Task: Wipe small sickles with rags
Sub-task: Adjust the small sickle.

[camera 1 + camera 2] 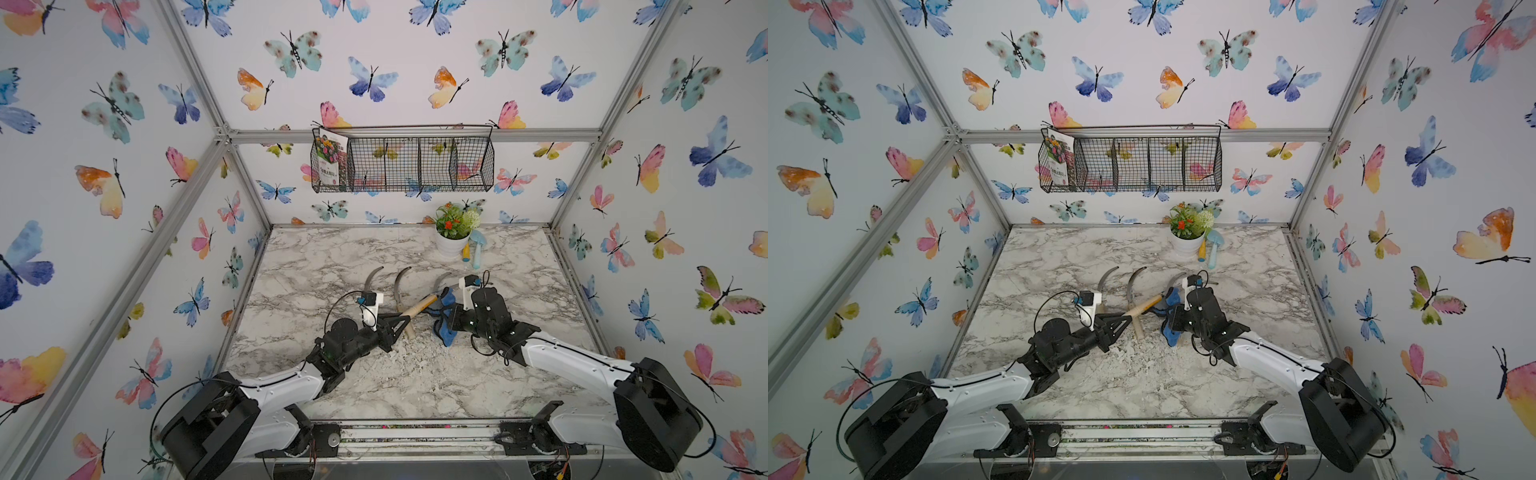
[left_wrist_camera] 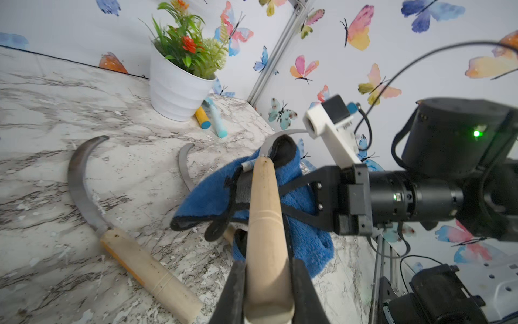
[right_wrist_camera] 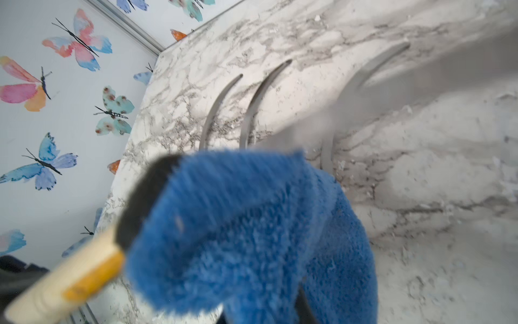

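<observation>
My left gripper [image 2: 267,291] is shut on the pale wooden handle [image 1: 420,307] of one small sickle, held up off the marble table [image 1: 332,249]. The blue terry rag [image 1: 444,328] with its dark piece is folded round the base of that sickle's blade. My right gripper [image 1: 441,316] is shut on the rag [image 3: 238,224], which hides most of its fingers. In the left wrist view the held blade [image 2: 277,136] curves out beyond the rag [image 2: 207,196]. Three other sickles lie on the table, blades [image 3: 218,106] [image 3: 260,95] [image 3: 364,75] pointing toward the back wall.
A white flower pot [image 1: 451,247] stands at the back, with a light-blue trowel [image 1: 478,247] beside it. A black wire basket [image 1: 403,164] holding a seed packet [image 1: 330,160] hangs on the back wall. Pale crumbs lie scattered on the table near the front.
</observation>
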Action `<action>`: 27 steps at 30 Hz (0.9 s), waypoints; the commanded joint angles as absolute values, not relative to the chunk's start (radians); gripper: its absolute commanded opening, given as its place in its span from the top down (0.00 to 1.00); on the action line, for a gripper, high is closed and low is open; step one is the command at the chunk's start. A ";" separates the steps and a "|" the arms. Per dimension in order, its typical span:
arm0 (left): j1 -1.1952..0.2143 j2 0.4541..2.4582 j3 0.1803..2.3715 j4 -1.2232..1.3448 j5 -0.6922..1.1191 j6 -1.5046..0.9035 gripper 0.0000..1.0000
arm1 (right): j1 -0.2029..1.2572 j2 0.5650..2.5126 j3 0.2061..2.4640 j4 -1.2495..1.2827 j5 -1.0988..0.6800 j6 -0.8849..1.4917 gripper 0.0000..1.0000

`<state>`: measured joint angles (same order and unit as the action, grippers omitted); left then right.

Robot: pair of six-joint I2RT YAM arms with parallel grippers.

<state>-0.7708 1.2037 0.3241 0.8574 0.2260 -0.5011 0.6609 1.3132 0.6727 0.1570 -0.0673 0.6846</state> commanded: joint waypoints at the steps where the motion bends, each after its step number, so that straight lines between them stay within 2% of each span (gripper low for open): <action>1: -0.798 1.204 0.353 0.859 0.248 -0.455 1.00 | 0.667 1.344 0.763 0.194 -0.055 0.661 0.98; 17: -0.804 1.288 0.433 0.735 0.185 -0.458 1.00 | 0.776 1.516 1.031 0.098 -0.007 0.600 0.98; 27: -0.804 1.275 0.423 0.717 0.124 -0.464 1.00 | 0.787 1.493 0.989 0.128 -0.020 0.600 0.98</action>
<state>-0.7952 1.2823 0.4152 0.7322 0.1371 -0.4820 0.7723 1.5154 1.0073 0.0906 0.0040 0.6163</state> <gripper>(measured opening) 0.199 0.137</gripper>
